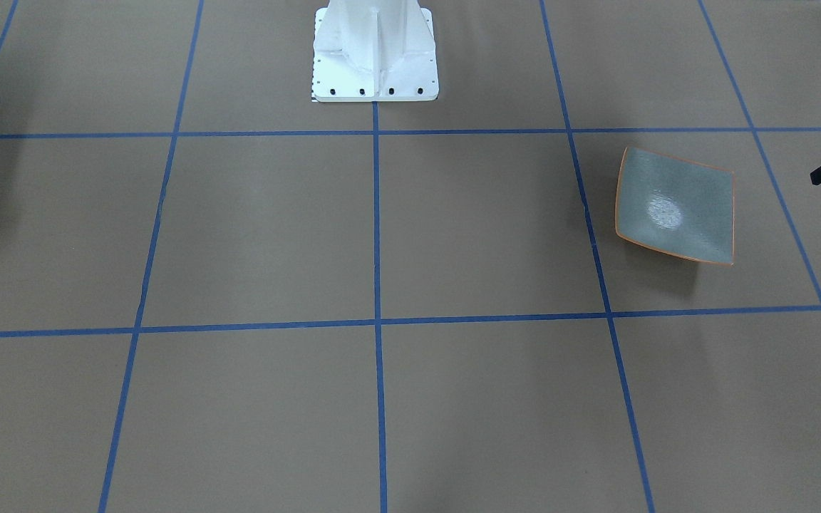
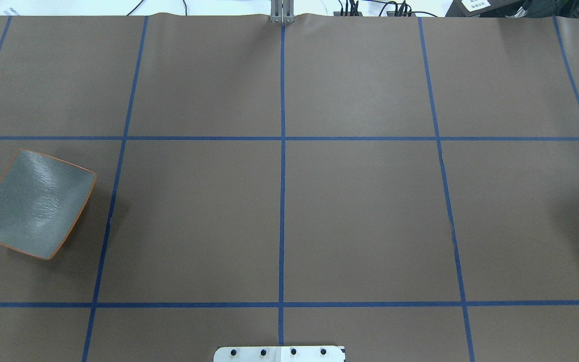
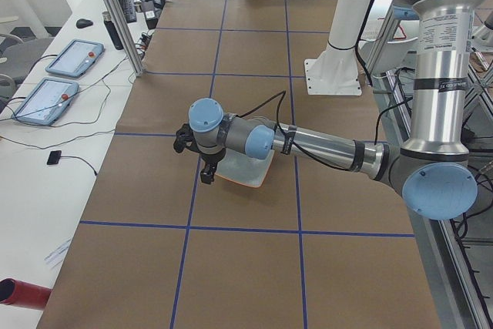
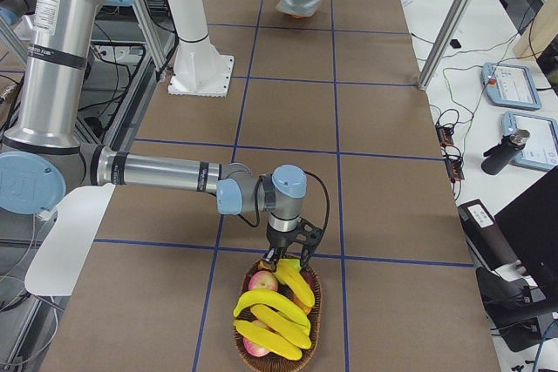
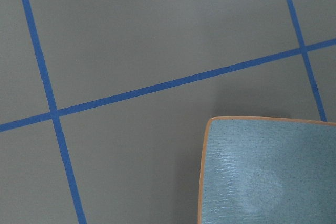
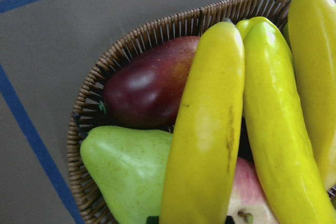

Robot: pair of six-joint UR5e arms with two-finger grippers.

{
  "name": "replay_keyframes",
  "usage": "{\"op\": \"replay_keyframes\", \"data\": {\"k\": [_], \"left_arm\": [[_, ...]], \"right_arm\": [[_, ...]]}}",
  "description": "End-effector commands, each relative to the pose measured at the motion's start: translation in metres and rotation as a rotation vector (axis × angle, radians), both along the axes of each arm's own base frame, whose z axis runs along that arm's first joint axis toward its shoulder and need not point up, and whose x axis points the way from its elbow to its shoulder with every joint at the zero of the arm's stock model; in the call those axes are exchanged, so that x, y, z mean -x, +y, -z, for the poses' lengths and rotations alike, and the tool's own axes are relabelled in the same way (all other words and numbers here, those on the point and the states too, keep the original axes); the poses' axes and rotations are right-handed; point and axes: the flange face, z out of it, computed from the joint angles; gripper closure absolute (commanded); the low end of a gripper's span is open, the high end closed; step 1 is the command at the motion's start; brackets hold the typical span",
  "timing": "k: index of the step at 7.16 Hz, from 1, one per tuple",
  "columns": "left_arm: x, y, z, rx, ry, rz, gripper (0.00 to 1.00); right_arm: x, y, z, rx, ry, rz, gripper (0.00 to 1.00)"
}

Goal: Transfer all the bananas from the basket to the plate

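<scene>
Four yellow bananas (image 4: 272, 308) lie on top of other fruit in a wicker basket (image 4: 309, 328) at the table's end on my right. They fill the right wrist view (image 6: 207, 129). My right gripper (image 4: 291, 258) hangs just over the basket's near rim, by a banana; I cannot tell whether it is open or shut. The grey-green plate (image 2: 33, 203) with an orange rim is bare. My left gripper (image 3: 205, 176) hovers beside the plate's (image 3: 248, 169) outer edge; it is open. A corner of the plate shows in the left wrist view (image 5: 273, 174).
The basket also holds a dark red fruit (image 6: 147, 85), a green pear (image 6: 126, 169) and an apple (image 4: 261, 282). The white robot base (image 1: 375, 50) stands mid-table. Blue tape lines grid the brown table. Tablets and cables lie on the side benches.
</scene>
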Motion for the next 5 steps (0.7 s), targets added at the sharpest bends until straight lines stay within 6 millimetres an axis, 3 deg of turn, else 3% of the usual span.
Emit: {"op": "replay_keyframes", "data": {"k": [1, 2, 3, 5], "left_arm": [[0.0, 0.0, 0.0, 0.001, 0.001, 0.0, 0.0], [-0.001, 0.0, 0.0, 0.001, 0.001, -0.002, 0.0], [0.001, 0.001, -0.001, -0.001, 0.004, -0.002, 0.0], [-0.002, 0.001, -0.006, 0.005, 0.003, -0.006, 0.0]], "right_arm": [[-0.003, 0.003, 0.031, -0.048, -0.018, -0.001, 1.0], [-0.008, 0.001, 0.039, -0.061, -0.029, -0.017, 1.0], [-0.006, -0.007, 0.062, -0.105, -0.055, -0.016, 1.0], [0.012, -0.049, 0.113, -0.197, -0.143, -0.012, 1.0]]}}
